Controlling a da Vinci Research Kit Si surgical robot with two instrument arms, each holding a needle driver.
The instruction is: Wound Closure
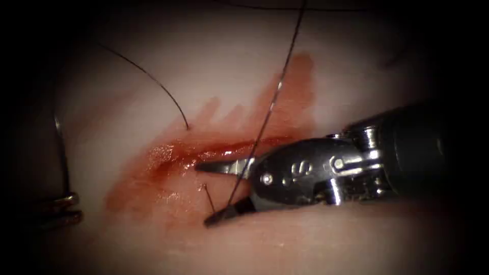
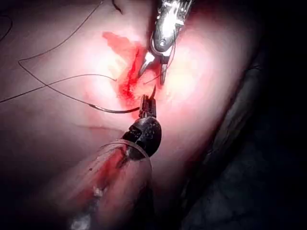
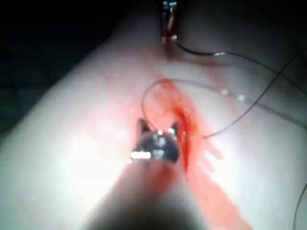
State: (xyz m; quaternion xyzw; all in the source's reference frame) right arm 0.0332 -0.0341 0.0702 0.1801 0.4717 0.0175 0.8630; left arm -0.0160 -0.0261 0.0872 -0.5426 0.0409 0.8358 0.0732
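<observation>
Against the cut [image 1: 224,148], the right tool [image 1: 204,193] has its jaws spread wide and grips nothing, with the thread [image 1: 270,107] running down between them. Well left of the cut, the left tool [image 1: 65,206] is clamped on the needle [image 1: 62,153] near one end. The needle seems clear of the tissue [image 1: 153,61]. Red fluid [image 1: 147,188] stains both sides of the cut.

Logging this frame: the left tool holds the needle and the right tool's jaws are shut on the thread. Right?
No. The endoscope view shows the right tool with its jaws wide open, the thread running loose between them. The left tool does hold the needle, left of the cut.
</observation>
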